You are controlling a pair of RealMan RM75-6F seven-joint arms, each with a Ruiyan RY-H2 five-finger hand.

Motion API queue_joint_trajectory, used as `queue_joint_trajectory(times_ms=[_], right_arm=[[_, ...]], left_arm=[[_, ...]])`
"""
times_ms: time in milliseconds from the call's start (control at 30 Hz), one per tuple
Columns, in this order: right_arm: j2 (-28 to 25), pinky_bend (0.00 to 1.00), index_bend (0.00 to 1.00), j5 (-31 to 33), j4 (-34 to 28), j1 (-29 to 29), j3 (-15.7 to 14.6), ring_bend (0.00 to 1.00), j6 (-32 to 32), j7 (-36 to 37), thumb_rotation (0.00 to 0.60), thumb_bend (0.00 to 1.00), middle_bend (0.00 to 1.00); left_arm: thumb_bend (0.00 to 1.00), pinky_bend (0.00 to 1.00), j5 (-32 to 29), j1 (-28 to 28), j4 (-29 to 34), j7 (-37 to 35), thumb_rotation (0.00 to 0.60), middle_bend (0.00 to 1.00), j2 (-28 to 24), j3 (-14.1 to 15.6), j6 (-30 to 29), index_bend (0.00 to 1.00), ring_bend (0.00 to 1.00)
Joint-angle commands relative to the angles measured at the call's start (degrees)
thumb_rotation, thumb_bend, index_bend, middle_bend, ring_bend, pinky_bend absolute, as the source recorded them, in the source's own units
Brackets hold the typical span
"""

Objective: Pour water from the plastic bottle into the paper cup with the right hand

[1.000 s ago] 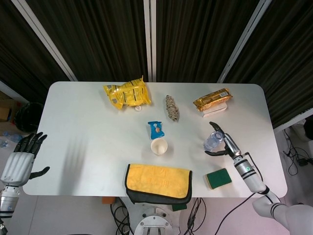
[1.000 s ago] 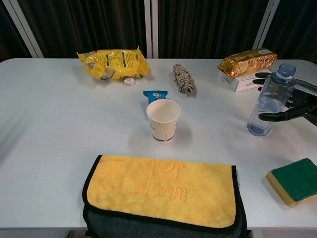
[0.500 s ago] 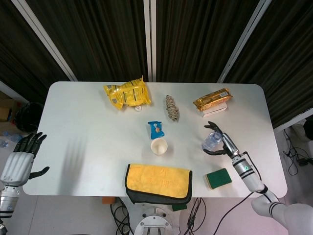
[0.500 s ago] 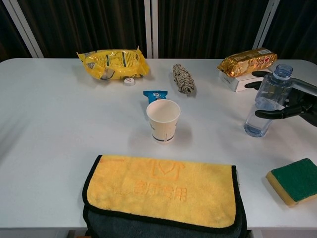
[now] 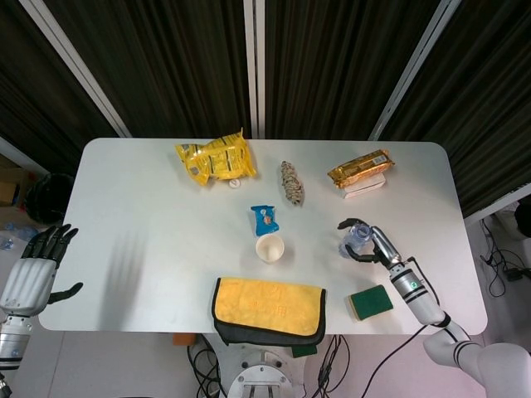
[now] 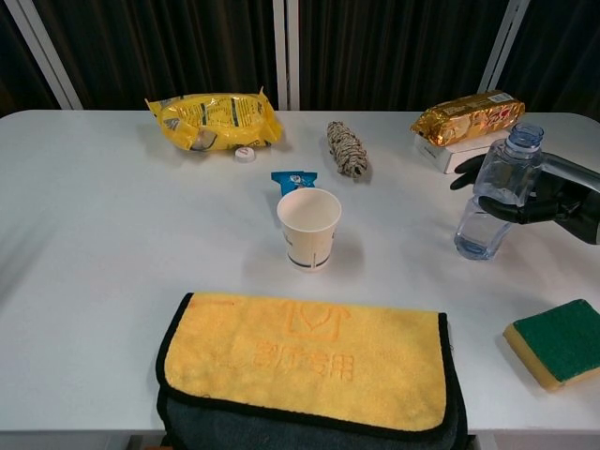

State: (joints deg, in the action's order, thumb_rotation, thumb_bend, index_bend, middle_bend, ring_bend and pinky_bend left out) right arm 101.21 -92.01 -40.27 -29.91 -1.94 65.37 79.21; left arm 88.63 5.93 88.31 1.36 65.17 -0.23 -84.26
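An uncapped clear plastic bottle (image 6: 492, 195) with a little water stands upright at the right of the white table. My right hand (image 6: 553, 197) grips it from the right, thumb across the front and fingers behind. From above, the bottle (image 5: 355, 239) sits at the tips of that right hand (image 5: 377, 247). The empty paper cup (image 6: 309, 228) stands upright at the table's middle, well to the left of the bottle; the head view also shows the cup (image 5: 270, 248). My left hand (image 5: 33, 269) hangs off the table's left edge, fingers spread, holding nothing.
A yellow-and-grey towel (image 6: 305, 356) lies at the front edge and a green-yellow sponge (image 6: 555, 342) at the front right. Behind the cup lie a blue packet (image 6: 292, 179), a rope bundle (image 6: 347, 148), a yellow snack bag (image 6: 214, 120), a white cap (image 6: 245, 155) and a gold packet (image 6: 466, 115).
My right hand has closed round the bottle and carried it a little to the left, toward the cup. The left hand and the cup have not moved.
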Motion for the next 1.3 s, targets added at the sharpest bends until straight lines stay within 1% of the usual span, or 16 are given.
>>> queue_joint_trajectory(times_ms=[33,67,200,300,433,633,733,867,1033,1200,1300], right_arm=[[0.1,0.19,0.45,0.2,0.1,0.0,0.1,0.19,0.1,-0.3,0.600,0.53,0.35],[0.2,0.21,0.49,0.3,0.1,0.1,0.2,0.20,0.1,-0.5,0.600,0.53,0.36],[0.1,0.27,0.60,0.9,-0.4,0.2,0.7,0.27,0.4,-0.7,0.600,0.53,0.43],[-0.1,0.32,0.66,1.2,-1.1,0.4,1.1,0.31,1.0,-0.7,0.600,0.53,0.48],[-0.7,0.40,0.77,1.6,-2.5,0.8,1.8,0.40,2.2,-1.4,0.600,0.50,0.57],[-2.1,0.47,0.86,2.1,-5.3,1.4,2.8,0.48,4.3,-1.9,0.600,0.49,0.64],[-3.0,0.49,0.88,2.3,-6.9,1.4,3.3,0.49,4.8,-3.1,0.600,0.49,0.66],[-4.2,0.50,0.89,2.4,-9.0,0.6,3.8,0.49,4.1,-8.2,0.600,0.48,0.66],[-6.2,0.50,0.89,1.3,-13.2,-2.2,4.5,0.49,2.4,-18.5,0.600,0.48,0.66],[-7.7,0.50,0.89,1.7,-17.8,-5.1,5.5,0.49,-1.2,-27.5,0.600,0.48,0.66],[-7.8,0.50,0.89,2.1,-19.2,-6.6,6.3,0.49,-2.9,-32.5,0.600,0.48,0.66]], left_arm=[[0.09,0.12,0.0,0.0,0.0,0.0,0.600,0.06,0.0,0.0,0.0,0.09,0.00],[0.09,0.12,0.0,0.0,0.0,-0.1,0.600,0.06,-0.1,0.0,-0.1,0.09,0.00],[0.09,0.12,0.0,0.0,0.1,-0.1,0.600,0.06,-0.1,-0.1,-0.1,0.09,0.00],[0.09,0.12,0.0,0.0,0.1,-0.1,0.600,0.06,-0.2,-0.1,-0.1,0.09,0.00],[0.09,0.12,0.0,0.0,0.2,-0.1,0.600,0.06,-0.2,-0.1,-0.1,0.09,0.00],[0.09,0.12,0.1,-0.1,0.2,-0.1,0.600,0.06,-0.3,0.0,-0.3,0.09,0.00],[0.09,0.12,0.1,-0.2,0.2,-0.2,0.600,0.06,-0.3,0.0,-0.4,0.09,0.00],[0.09,0.12,0.2,-0.2,0.2,-0.2,0.600,0.06,-0.3,0.0,-0.5,0.09,0.00],[0.09,0.12,0.2,-0.3,0.0,-0.5,0.600,0.06,-0.2,-0.1,-0.7,0.09,0.00],[0.09,0.12,0.1,-0.4,-0.6,-1.1,0.600,0.06,0.2,0.1,-0.6,0.09,0.00],[0.09,0.12,0.0,-0.5,-1.1,-1.6,0.600,0.06,0.3,0.1,-0.5,0.09,0.00]])
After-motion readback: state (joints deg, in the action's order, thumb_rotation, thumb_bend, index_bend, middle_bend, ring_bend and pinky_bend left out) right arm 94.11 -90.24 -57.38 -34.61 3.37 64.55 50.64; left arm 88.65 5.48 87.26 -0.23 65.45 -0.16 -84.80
